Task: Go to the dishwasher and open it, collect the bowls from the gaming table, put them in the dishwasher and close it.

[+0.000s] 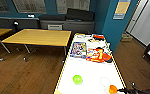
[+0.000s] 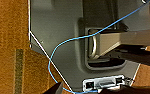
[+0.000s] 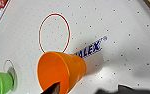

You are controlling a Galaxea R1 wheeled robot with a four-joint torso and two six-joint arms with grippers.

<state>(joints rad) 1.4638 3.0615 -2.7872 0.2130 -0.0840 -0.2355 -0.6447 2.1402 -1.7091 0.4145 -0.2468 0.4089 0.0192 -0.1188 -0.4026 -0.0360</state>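
The gaming table has a white top with a yellow rim. Two bowls stand near its near end: a green bowl and an orange bowl. My right gripper reaches in from the lower right, right at the orange bowl. In the right wrist view the orange bowl is large and close, its mouth toward the camera, on the dotted white surface. The green bowl is beside it. The dishwasher is out of view.
Game boxes and packets lie on the far half of the table. Wooden tables stand to the left on a wood floor, with a dark counter behind. A teal wall rises on the right. The left wrist view looks down on my grey base and a blue cable.
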